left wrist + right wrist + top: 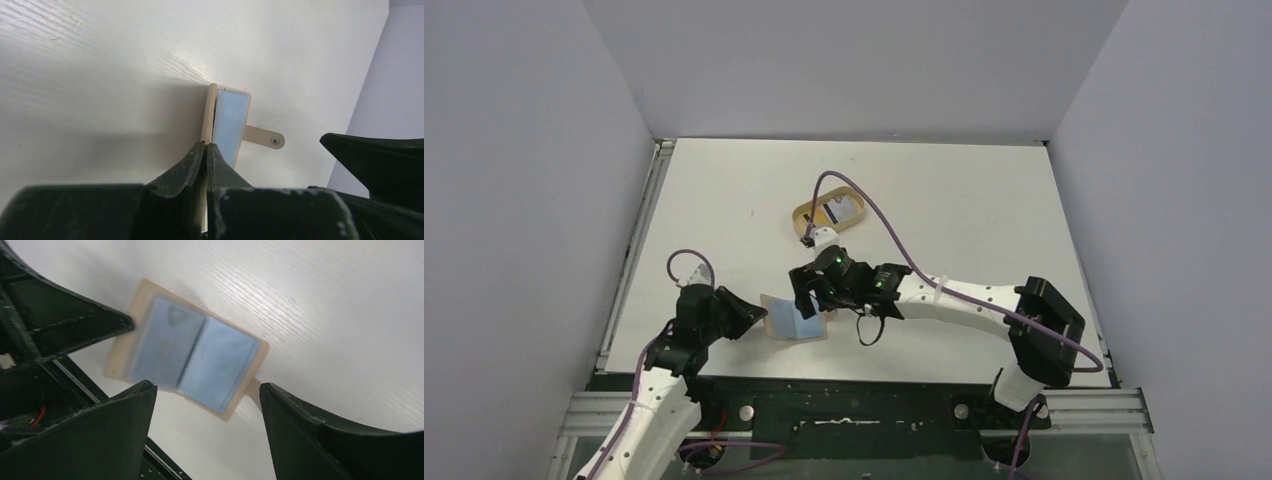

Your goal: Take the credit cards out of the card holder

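Observation:
The card holder [792, 322] lies open on the table near the front edge, tan outside and light blue inside. My left gripper [757, 318] is shut on its left tan edge; the left wrist view shows the fingers [197, 160] pinching that edge of the holder [231, 117], with the snap tab [264, 136] to the right. My right gripper [814, 300] hovers open and empty just above the holder [192, 357], its jaws wide apart [207, 397]. A blue-grey card [162, 342] seems to sit in the left pocket, blurred. A whitish card with a black stripe [842, 210] lies in the oval tray.
The oval tan wooden tray [802, 213] stands behind the right gripper, mid-table. The right arm's purple cable [879, 215] loops over it. The table's front edge and metal rail [844, 385] lie just below the holder. Grey walls enclose the table.

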`<state>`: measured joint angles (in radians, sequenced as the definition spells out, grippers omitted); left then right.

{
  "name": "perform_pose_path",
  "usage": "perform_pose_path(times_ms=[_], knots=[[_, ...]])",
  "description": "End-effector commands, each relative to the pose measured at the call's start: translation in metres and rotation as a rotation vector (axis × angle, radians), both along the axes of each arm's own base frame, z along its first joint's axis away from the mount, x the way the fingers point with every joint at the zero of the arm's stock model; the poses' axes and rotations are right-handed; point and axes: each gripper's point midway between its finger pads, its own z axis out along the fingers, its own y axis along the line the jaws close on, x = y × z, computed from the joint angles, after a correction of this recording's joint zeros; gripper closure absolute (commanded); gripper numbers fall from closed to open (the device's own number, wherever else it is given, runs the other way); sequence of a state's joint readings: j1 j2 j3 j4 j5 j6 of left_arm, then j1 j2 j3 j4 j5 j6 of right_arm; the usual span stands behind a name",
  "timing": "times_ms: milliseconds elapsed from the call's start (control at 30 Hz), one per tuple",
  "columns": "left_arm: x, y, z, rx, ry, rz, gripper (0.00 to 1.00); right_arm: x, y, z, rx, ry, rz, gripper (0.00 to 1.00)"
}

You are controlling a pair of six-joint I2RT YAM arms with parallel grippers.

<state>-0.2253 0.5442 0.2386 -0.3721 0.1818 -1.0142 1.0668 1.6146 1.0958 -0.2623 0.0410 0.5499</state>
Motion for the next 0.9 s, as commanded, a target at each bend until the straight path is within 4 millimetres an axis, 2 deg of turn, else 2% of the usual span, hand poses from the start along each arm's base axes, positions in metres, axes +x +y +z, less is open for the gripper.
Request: perform_pose_path(times_ms=[0, 133, 367, 533, 700, 867], knots=[[0.010, 0.004, 0.019, 0.044, -0.057, -0.009, 1.00, -0.001, 0.031, 0.004, -0.030, -0.061, 0.071, 0.24], [0.007, 0.005, 0.014, 0.054, -0.039, -0.013, 1.00, -0.004, 0.058, -0.003, -0.018, -0.060, 0.121, 0.28], [0.007, 0.006, 0.012, 0.056, -0.033, -0.010, 1.00, -0.003, 0.080, -0.020, -0.032, -0.041, 0.164, 0.30], [0.006, 0.006, 0.009, 0.060, -0.024, -0.014, 1.00, -0.001, 0.089, -0.021, -0.023, -0.045, 0.179, 0.30], [0.006, 0.005, 0.007, 0.060, -0.018, -0.015, 1.00, -0.011, 0.097, -0.017, 0.032, -0.029, 0.224, 0.30], [0.007, 0.005, 0.007, 0.059, -0.016, -0.017, 1.00, -0.014, 0.099, -0.024, 0.019, -0.018, 0.235, 0.31]])
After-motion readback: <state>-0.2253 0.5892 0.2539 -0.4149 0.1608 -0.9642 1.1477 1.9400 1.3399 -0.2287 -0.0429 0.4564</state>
